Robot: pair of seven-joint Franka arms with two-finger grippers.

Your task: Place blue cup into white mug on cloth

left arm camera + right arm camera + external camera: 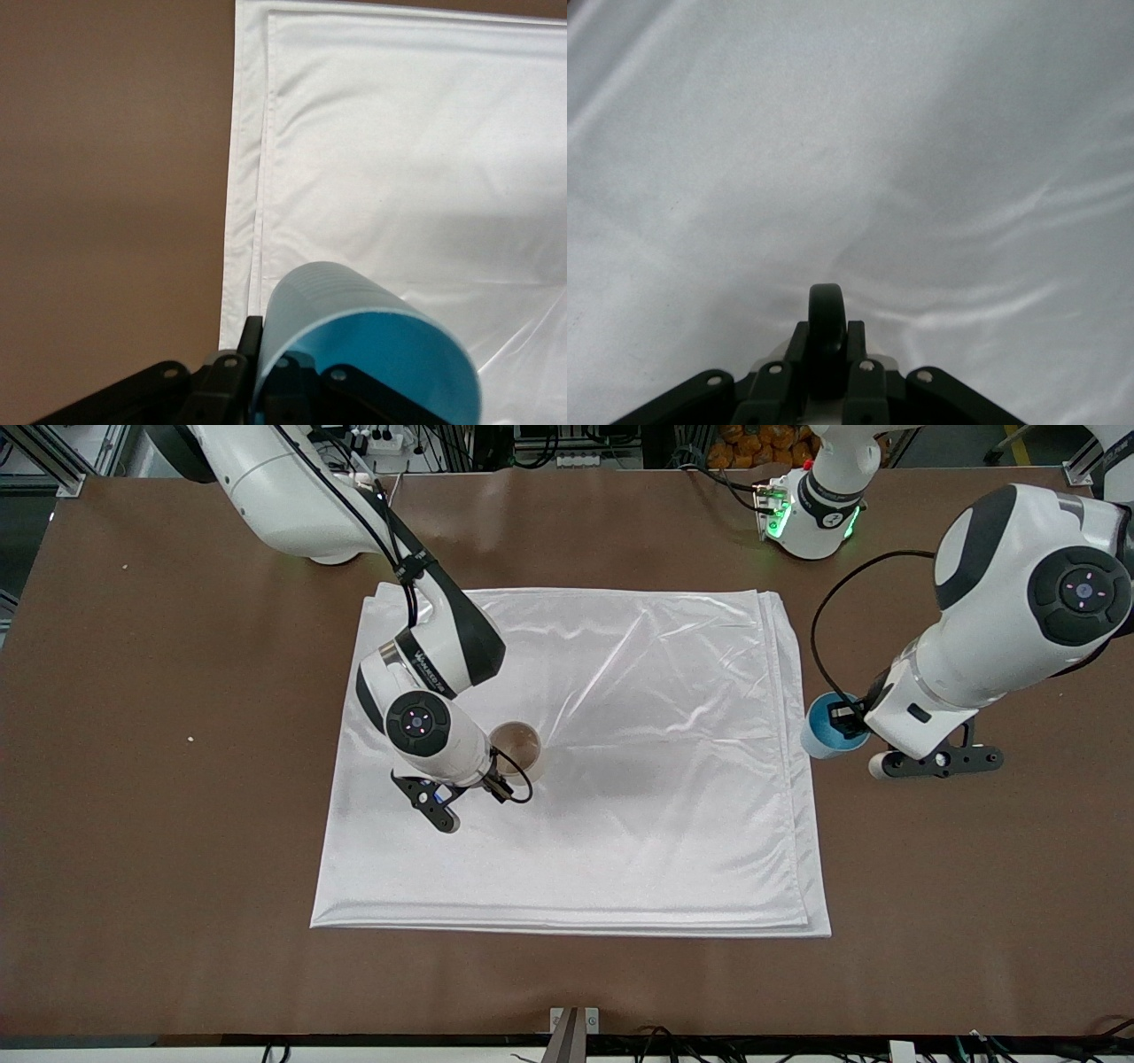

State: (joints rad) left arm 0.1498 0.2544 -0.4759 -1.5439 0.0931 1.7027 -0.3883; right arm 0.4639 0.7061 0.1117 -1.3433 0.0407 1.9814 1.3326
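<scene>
The cloth (620, 779) lies flat on the worktop (177, 779). On it stands the white mug (521, 746), its black handle (827, 332) pinched in the closed right tool (496, 784). Just over the cloth's edge at the left arm's end, the closed left tool (852, 722) holds the blue cup (826, 726) tilted in the air.

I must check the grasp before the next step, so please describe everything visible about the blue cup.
The blue cup is small, tapered and handleless, bright blue inside, paler outside, likely plastic. It is tilted, its mouth open to view. The left end effector is shut on its rim, one finger inside. It is at the edge of the cloth, toward the left arm's end of the table.
</scene>
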